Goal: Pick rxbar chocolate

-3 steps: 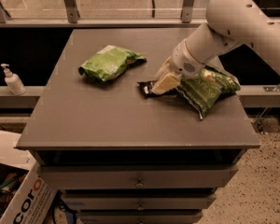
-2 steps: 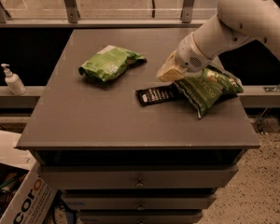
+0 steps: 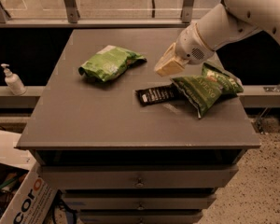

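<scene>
Black wrapper, white print: the chocolate bar lies flat near the middle of the grey table top. Its right end touches the right-hand chip bag, which reaches close to the table's right edge. The gripper hangs above and just behind the bar, apart from it; spread or closed, I cannot tell. The left-hand chip bag sits well apart, up towards the back. Bare surface runs from the bar out to the front edge and to its left.
</scene>
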{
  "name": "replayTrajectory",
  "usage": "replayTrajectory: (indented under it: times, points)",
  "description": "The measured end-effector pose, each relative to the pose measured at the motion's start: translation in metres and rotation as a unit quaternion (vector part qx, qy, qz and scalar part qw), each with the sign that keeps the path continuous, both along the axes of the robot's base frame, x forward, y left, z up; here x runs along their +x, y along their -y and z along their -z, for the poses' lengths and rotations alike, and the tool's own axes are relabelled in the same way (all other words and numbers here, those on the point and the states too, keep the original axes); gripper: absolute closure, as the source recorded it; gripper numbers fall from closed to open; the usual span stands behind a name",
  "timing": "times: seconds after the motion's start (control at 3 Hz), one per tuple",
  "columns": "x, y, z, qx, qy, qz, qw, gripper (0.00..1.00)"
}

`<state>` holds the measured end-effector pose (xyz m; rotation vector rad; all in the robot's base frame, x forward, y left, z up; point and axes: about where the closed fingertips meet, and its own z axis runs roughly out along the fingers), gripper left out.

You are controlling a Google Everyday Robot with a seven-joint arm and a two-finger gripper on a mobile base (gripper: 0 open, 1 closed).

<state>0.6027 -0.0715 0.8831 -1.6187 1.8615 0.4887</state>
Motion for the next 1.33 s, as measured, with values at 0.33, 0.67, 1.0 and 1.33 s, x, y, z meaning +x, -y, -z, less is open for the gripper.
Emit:
replayTrajectory:
  times: [0.33,0.67,1.0,1.33]
  points:
    - [-0.007,-0.003,0.006,-0.002,-0.012,-0.011,0.9999,0.58]
    - [-0.014,-0.003,0.02,-0.008,-0.024,-0.022,0.9995,0.36]
    - [-0.019,-0.002,0.032,-0.014,-0.03,-0.029,0.999,0.12]
    - [-0.02,-0.003,0.038,-0.017,-0.034,-0.034,0.9987,0.0]
